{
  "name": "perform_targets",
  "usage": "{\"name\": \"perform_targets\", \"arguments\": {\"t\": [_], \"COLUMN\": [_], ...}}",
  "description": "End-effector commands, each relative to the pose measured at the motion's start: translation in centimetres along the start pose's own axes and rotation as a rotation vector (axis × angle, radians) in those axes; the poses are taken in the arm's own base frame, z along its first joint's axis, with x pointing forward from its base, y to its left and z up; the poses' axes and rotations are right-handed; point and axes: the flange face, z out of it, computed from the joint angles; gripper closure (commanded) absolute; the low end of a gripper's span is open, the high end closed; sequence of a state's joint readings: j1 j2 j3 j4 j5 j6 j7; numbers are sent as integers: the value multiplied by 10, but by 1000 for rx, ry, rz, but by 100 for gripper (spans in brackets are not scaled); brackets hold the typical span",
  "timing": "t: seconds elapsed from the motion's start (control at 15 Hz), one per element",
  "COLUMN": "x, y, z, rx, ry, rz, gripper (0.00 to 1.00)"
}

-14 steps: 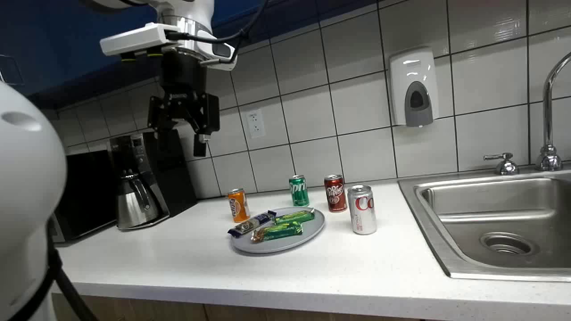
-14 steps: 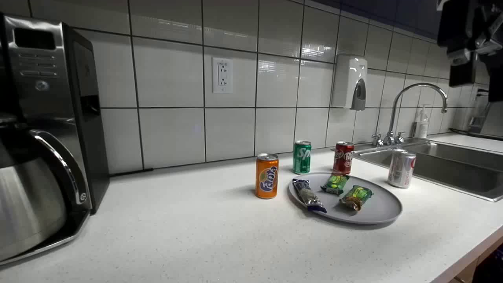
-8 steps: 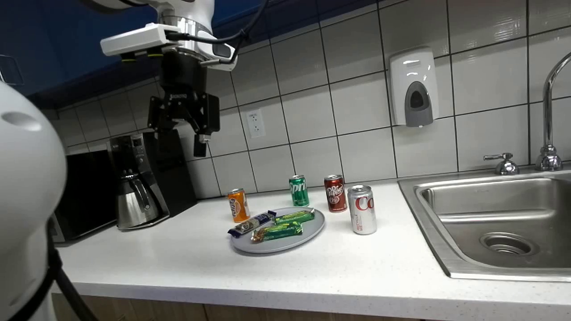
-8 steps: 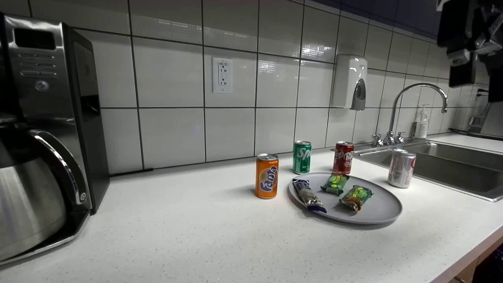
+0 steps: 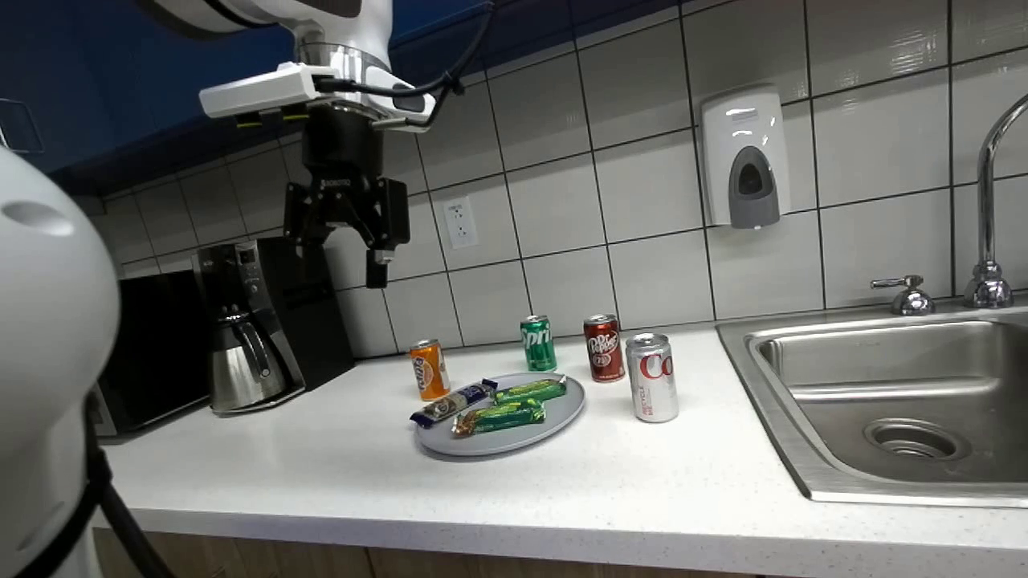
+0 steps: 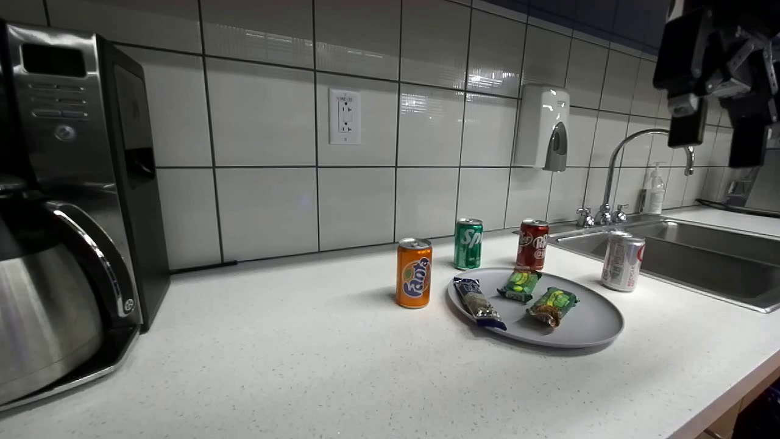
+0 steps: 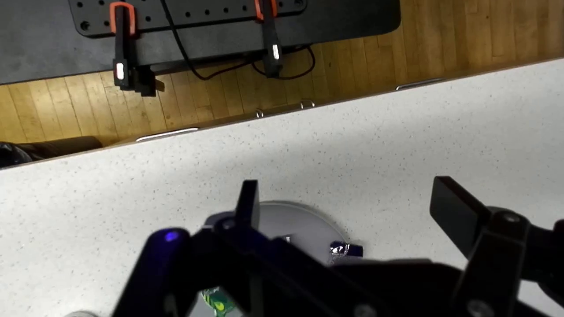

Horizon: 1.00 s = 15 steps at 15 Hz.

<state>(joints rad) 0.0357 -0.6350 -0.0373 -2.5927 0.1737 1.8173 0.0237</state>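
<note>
My gripper (image 5: 341,261) is open and empty, well above the counter, and touches nothing. It also shows in an exterior view (image 6: 719,137). In the wrist view its fingers (image 7: 348,198) stand wide apart over a grey plate (image 7: 304,215). The plate shows in both exterior views (image 5: 522,443) (image 6: 594,329). It holds a dark-blue wrapped bar (image 5: 454,403) and two green wrapped bars (image 5: 499,417) (image 5: 532,391). In the wrist view, the gripper hides most of the blue bar (image 7: 346,249) and green bars. An orange Fanta can (image 6: 414,274) stands upright beside the plate.
Behind the plate stand a green Sprite can (image 5: 538,345) and a Dr Pepper can (image 5: 604,349); a silver can (image 5: 652,379) stands right. A sink (image 5: 771,417) with faucet (image 5: 988,233) lies beyond. A coffee maker (image 5: 293,321) stands left. A soap dispenser (image 5: 747,156) hangs on the wall.
Between the two earlier times the arm is still. Now the gripper has moved a little and slightly down, rightward in one exterior view and leftward in another. It stays open; objects are unmoved.
</note>
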Motion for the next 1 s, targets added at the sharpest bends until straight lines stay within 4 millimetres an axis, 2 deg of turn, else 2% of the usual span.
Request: {"name": "perform_targets", "arguments": {"t": [0.0, 0.4, 0.93], "x": [16, 50, 98], "y": [6, 6, -12], "z": [5, 24, 60], "rx": [-30, -67, -114], "ry": [56, 110, 161], "rz": [8, 11, 27], "gripper": [0, 0, 0]}}
